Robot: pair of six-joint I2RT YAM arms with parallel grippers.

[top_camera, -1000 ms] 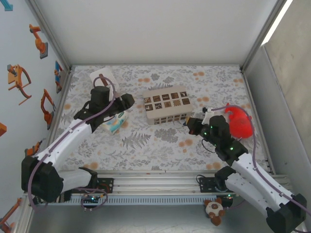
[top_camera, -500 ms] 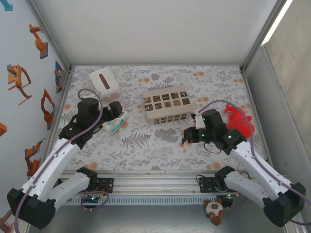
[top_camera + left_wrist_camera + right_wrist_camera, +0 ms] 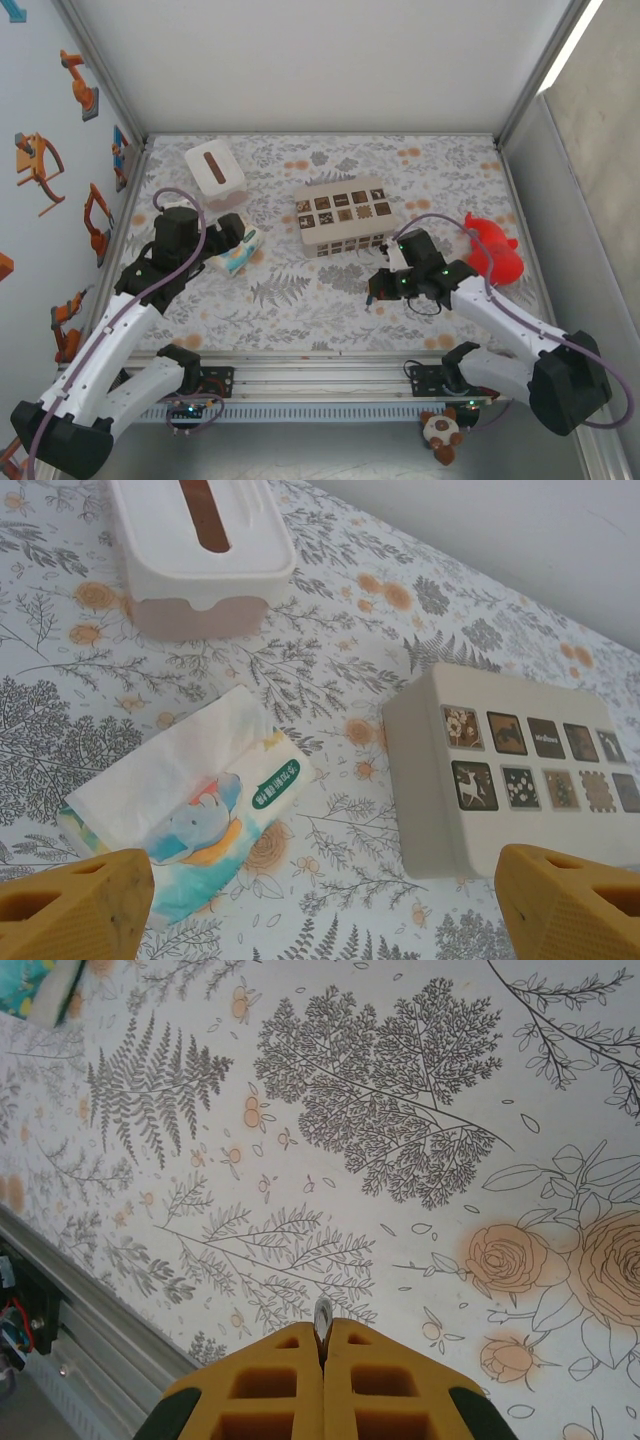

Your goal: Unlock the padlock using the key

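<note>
Table (image 3: 330,300): flower-pattern cloth, with all the things on it.
Box (image 3: 343,215): beige with small picture tiles, near the middle, a little toward 12 o'clock.
Red thing (image 3: 495,255): at 3 o'clock from the box; soft-looking, I cannot tell what it is.
Tissue box (image 3: 214,167): white, at 10 o'clock from the box.
Tissue pack (image 3: 185,820): at 9 o'clock from the box, just beside the left gripper.
Left gripper (image 3: 320,908): fingers spread wide, holding nothing, high over the cloth.
Right gripper (image 3: 322,1345): at 5 o'clock from the box, fingers pressed together on a thin metal tip.
Key (image 3: 322,1315): I judge the metal tip is the key; a good part of it sticks out.
Padlock: I cannot tell its place.
Risk: the grip on the key looks shallow, so the key may turn or slip when it is pushed into a lock. With nothing holding the padlock, it may slide away.
</note>
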